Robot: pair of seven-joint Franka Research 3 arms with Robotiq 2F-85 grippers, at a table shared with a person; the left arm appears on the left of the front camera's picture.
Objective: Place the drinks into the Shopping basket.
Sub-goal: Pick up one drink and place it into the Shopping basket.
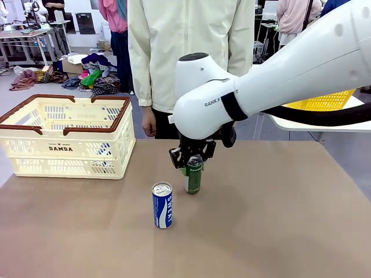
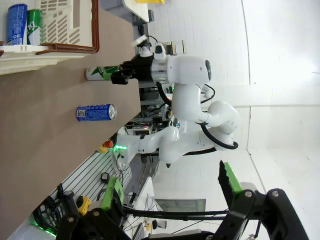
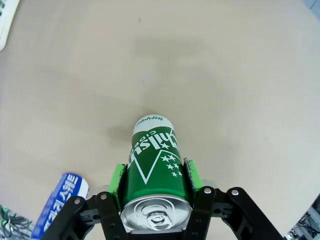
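Now the cream, brown-rimmed slotted plastic basket (image 1: 61, 149) holds two cans (image 2: 17, 22) lying sideways; on the brown desk (image 1: 278, 231), right jaws clamp an upright green silver-topped can (image 1: 193, 174), blue can (image 1: 162, 205) nearby; left jaws stand apart.

front across table (image 1: 272, 231); right wrist tight on green can (image 3: 152, 155), shared with sideways left wrist

The brown table (image 1: 278, 220) carries the Shopping basket (image 1: 61, 147), a blue can (image 1: 162, 205) and a green can (image 1: 194, 179).
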